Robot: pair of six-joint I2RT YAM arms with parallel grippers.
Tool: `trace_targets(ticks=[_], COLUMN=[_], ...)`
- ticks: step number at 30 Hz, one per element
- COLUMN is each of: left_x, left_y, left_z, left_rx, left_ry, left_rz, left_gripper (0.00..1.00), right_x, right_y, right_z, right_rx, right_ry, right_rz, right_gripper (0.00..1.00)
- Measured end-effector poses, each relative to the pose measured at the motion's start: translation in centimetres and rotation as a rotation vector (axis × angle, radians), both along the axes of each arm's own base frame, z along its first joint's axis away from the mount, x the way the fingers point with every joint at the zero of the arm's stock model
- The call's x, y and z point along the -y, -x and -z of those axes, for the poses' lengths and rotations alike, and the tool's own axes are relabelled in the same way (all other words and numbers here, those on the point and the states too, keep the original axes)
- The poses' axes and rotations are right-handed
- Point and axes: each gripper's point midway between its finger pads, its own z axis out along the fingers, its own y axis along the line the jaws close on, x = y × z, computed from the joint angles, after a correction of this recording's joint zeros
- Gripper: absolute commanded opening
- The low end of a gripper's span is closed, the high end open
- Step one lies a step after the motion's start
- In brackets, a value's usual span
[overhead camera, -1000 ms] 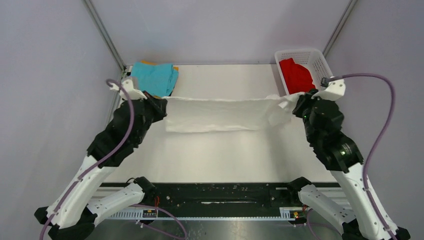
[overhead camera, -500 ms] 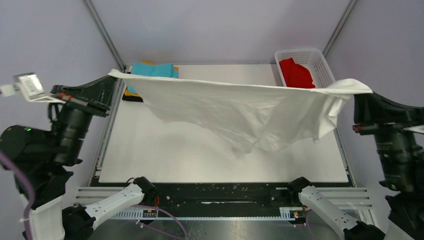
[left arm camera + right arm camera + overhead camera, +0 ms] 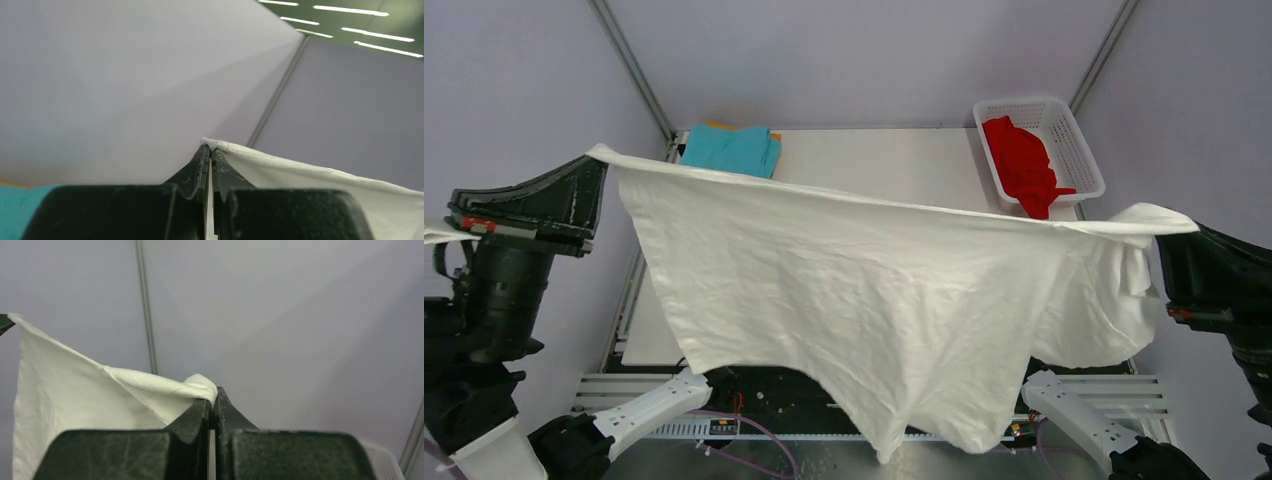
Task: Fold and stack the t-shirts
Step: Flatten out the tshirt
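Left end effector (image 3: 210, 150) pinched tight on one top corner of white t-shirt (image 3: 854, 290); right end effector (image 3: 213, 396) clamped on the opposite corner. The white t-shirt hangs spread between them, held up above counter (image 3: 874, 165). Beyond the white t-shirt: teal t-shirt (image 3: 729, 150) folded far left, red t-shirt (image 3: 1022, 165) in basket (image 3: 1069, 140) far right.
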Motion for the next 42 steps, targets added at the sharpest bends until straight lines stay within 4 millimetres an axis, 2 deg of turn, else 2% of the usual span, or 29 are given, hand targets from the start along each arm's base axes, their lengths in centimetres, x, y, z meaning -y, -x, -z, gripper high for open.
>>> trace_targets(ticks=[3, 5, 8, 10, 12, 13, 16, 18, 21, 23, 27, 30, 34, 36, 37, 39, 40, 41, 42], left_x=[-0.1, -0.4, -0.6, -0.1, 0.4, 0.3, -0.4, -1.0, -1.7, -1.9, -2.4, -2.4, -1.8, -1.4, -1.3, -1.1, -0.9, -0.8, -0.7], left_y=[-2.3, -5.0, -9.9, -13.8, -18.1, -20.1, -25.0, -26.6, -27.8, -28.7, -31.2, -33.3, -36.4, -37.9, -38.3, -39.8, -40.8, -41.6, -42.6], left_z=[1.7, 3.7, 7.3, 10.7, 15.5, 18.4, 28.3, 35.1, 41.7, 43.7, 46.4, 48.5, 49.9, 50.0, 50.0, 49.6, 49.2, 49.0, 48.6], left_rx=[-0.063, -0.135, -0.262, -0.36, -0.471, -0.532, -0.728, -0.862, -0.997, -1.037, -1.075, -1.116, -1.141, -1.137, -1.138, -1.126, -1.117, -1.11, -1.103], left_ry=[-0.013, -0.024, -0.058, -0.115, -0.204, -0.247, -0.384, -0.475, -0.536, -0.537, -0.506, -0.51, -0.502, -0.491, -0.491, -0.48, -0.469, -0.465, -0.451], left_rz=[-0.083, -0.188, -0.389, -0.526, -0.631, -0.676, -0.764, -0.781, -0.783, -0.783, -0.787, -0.778, -0.759, -0.753, -0.754, -0.757, -0.759, -0.761, -0.765], left_gripper=[0.0, 0.0, 0.0, 0.0, 0.0, 0.0, 0.0, 0.0, 0.0, 0.0, 0.0, 0.0, 0.0, 0.0, 0.04, 0.23, 0.31, 0.42, 0.55], right_x=[-0.6, -1.3, -2.1, -2.4, -2.5, -2.5, -3.3, -4.1, -5.5, -6.2, -7.7, -7.9, -8.3, -8.5, -8.5, -8.3, -8.1, -8.1, -7.9], right_y=[-2.3, -5.2, -10.2, -13.7, -17.2, -18.9, -22.6, -24.4, -26.2, -27.3, -30.2, -31.7, -34.4, -36.2, -37.5, -40.0, -41.7, -43.5, -46.3], right_z=[1.5, 3.2, 7.1, 10.3, 14.4, 17.2, 24.9, 30.2, 37.1, 39.9, 44.7, 47.3, 48.1, 48.0, 47.8, 47.6, 47.5, 47.4, 47.0], right_rx=[-0.057, -0.114, -0.226, -0.311, -0.4, -0.454, -0.597, -0.693, -0.824, -0.889, -0.991, -1.053, -1.069, -1.057, -1.046, -1.031, -1.026, -1.018, -0.997], right_ry=[0.026, 0.046, 0.084, 0.105, 0.128, 0.143, 0.195, 0.24, 0.3, 0.329, 0.371, 0.412, 0.439, 0.45, 0.456, 0.482, 0.506, 0.527, 0.574], right_rz=[0.028, 0.063, 0.142, 0.215, 0.299, 0.341, 0.408, 0.419, 0.412, 0.406, 0.418, 0.464, 0.508, 0.52, 0.528, 0.546, 0.559, 0.565, 0.576], right_gripper=[0.0, 0.0, 0.0, 0.0, 0.0, 0.0, 0.0, 0.0, 0.0, 0.0, 0.0, 0.02, 0.02, 0.06, 0.08, 0.11, 0.19, 0.36, 0.54])
